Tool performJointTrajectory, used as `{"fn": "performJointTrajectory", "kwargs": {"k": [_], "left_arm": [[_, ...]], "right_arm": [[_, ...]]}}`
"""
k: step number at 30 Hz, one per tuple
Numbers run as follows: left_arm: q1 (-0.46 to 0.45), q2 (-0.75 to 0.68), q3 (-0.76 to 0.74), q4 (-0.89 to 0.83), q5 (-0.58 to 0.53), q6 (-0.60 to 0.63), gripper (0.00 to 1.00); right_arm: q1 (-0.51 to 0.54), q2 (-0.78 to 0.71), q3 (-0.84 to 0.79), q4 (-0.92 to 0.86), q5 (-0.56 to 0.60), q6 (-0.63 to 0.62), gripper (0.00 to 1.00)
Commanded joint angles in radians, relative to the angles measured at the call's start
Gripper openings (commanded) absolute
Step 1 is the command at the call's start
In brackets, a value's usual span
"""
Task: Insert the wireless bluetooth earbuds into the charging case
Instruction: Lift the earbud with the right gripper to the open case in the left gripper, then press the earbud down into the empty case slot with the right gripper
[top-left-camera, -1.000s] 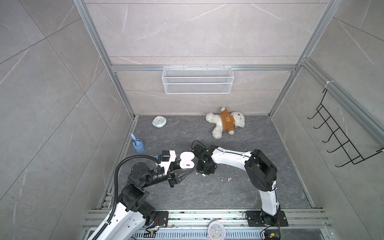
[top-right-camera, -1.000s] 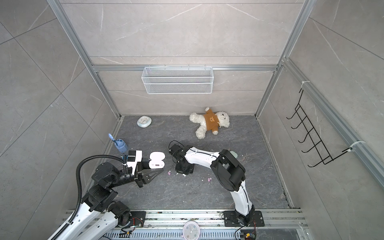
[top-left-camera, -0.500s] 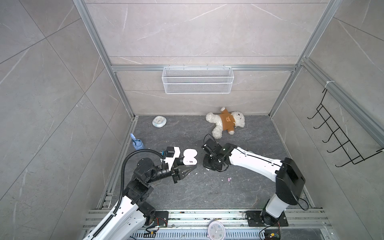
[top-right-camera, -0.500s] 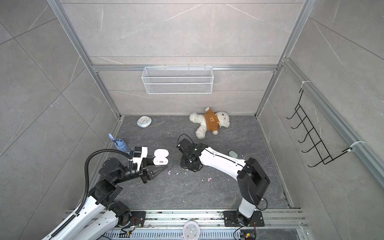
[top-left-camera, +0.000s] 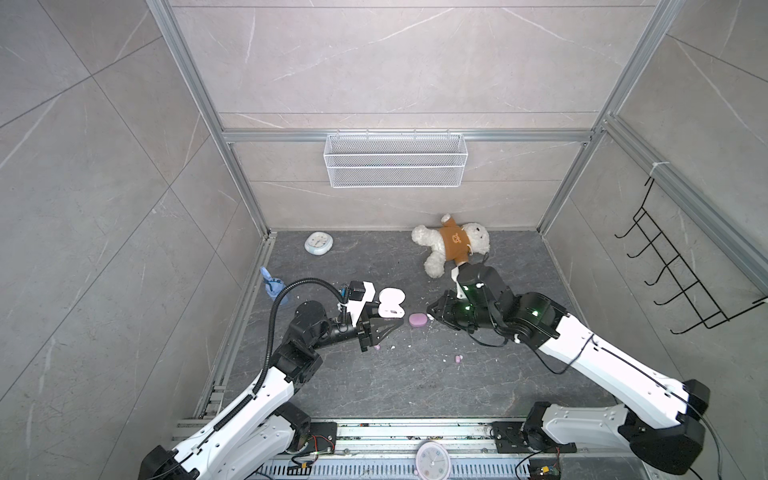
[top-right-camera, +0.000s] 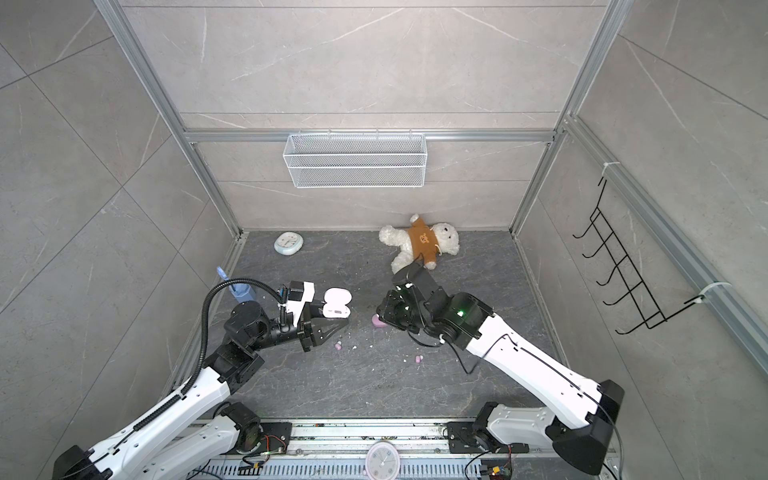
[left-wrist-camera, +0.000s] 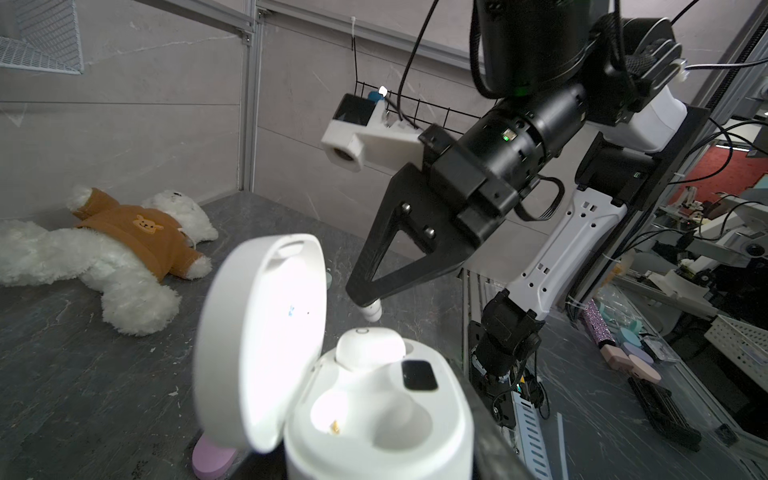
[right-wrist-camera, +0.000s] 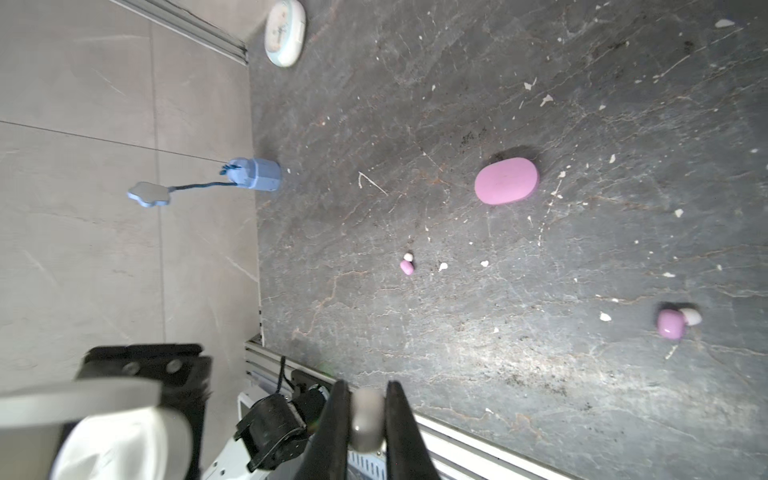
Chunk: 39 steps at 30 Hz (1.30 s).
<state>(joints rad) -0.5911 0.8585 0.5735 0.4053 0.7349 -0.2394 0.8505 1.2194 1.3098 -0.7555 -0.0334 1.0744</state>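
Note:
My left gripper is shut on the white charging case, which it holds upright with the lid open. One white earbud sits in the case's far socket. The near socket is empty. My right gripper hangs just to the right of the case, shut on a second white earbud, which also shows between its fingers as a greyish earbud. Two pink earbuds lie on the dark floor. In both top views my right gripper faces the left one.
A closed pink case lies on the floor between the grippers. A teddy bear and a small clock lie at the back, and a blue bottle stands by the left wall. White crumbs litter the floor.
The right arm has swung out to the right and its gripper has drawn back, uncovering the pink case. The left gripper has carried the white case a little right and farther back.

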Motion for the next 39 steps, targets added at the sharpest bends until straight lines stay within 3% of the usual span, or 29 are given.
{"fn": "performJointTrajectory", "kwargs": {"k": [1,15,28,39], "left_arm": [[0.001,0.037,0.048,0.140,0.033,-0.023,0.17],[-0.038,0.225,0.126,0.331,0.102,-0.042,0.16],[-0.054,0.319,0.126,0.563,0.108,-0.110,0.16],[-0.056,0.286,0.133,0.542,0.110,-0.102,0.16]], "right_arm": [[0.001,-0.048,0.054,-0.033,0.024,0.019,0.07],[0.053,0.009,0.242,0.155,-0.054,-0.045,0.08],[0.096,0.038,0.205,0.231,-0.044,-0.021,0.09],[0.111,0.050,0.172,0.232,-0.040,-0.013,0.10]]}}
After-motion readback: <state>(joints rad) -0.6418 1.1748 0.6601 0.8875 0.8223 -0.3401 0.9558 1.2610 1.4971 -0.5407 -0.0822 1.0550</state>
